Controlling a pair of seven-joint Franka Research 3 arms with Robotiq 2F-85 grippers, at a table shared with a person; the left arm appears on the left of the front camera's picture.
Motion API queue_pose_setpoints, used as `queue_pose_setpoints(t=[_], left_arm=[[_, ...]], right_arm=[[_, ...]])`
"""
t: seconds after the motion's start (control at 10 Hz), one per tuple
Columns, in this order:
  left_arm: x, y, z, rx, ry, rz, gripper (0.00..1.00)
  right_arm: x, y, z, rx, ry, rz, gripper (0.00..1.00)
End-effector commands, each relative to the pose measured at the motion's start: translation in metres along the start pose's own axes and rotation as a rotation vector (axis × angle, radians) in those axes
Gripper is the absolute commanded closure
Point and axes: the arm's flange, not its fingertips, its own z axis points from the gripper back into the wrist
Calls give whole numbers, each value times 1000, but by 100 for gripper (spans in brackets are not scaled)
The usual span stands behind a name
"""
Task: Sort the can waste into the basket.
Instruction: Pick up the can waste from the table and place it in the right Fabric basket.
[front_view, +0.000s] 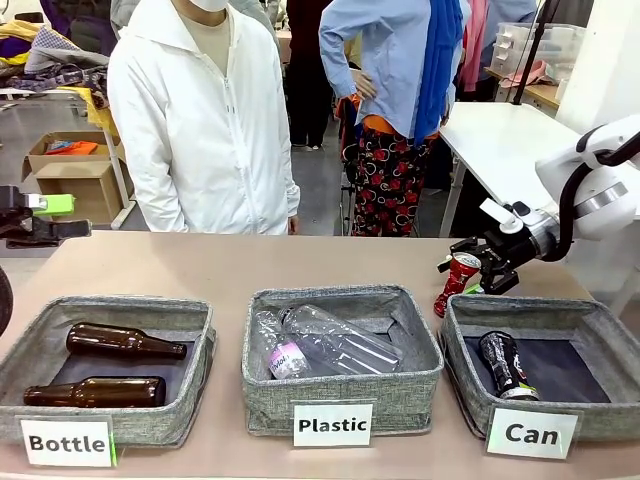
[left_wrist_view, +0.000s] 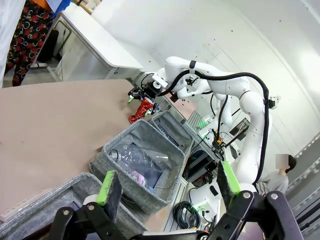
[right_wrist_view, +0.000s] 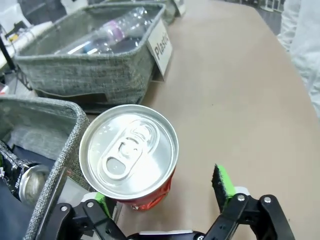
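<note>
Red can (right_wrist_view: 131, 159) upright on counter (front_view: 230, 265), silver top up, between spread fingers of right claw (right_wrist_view: 165, 197), ungripped; black can (front_view: 507, 364) lying lengthwise in basket (front_view: 455, 345); left claw (left_wrist_view: 167, 190) wide open, empty.

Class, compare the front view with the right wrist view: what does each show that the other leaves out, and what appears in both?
Front only: the two brown bottles in the Bottle basket.
Right wrist only: the red can's pull tab, between the right gripper's open fingers.
Both: the red can, the black can in the Can basket, and the Plastic basket.
</note>
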Motion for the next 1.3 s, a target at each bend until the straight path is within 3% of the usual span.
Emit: queue_pose_setpoints(t=[0.0, 0.1, 0.2, 0.3, 0.9, 1.2], left_arm=[[0, -4, 1, 10, 11, 9, 0], [0, -4, 1, 10, 11, 9, 0], [0, -4, 1, 10, 11, 9, 0], [0, -4, 1, 10, 11, 9, 0], [0, -4, 1, 10, 11, 9, 0], [0, -4, 1, 10, 11, 9, 0]], right_arm=[[1, -5, 4, 35, -12, 35, 60], [-1, -5, 5, 42, -26, 29, 100], [-1, -6, 8, 34, -34, 28, 65], [-1, -7, 8, 34, -37, 23, 100], [8, -4, 13, 10, -16, 7, 100], [64, 20, 48, -103, 14, -14, 100]])
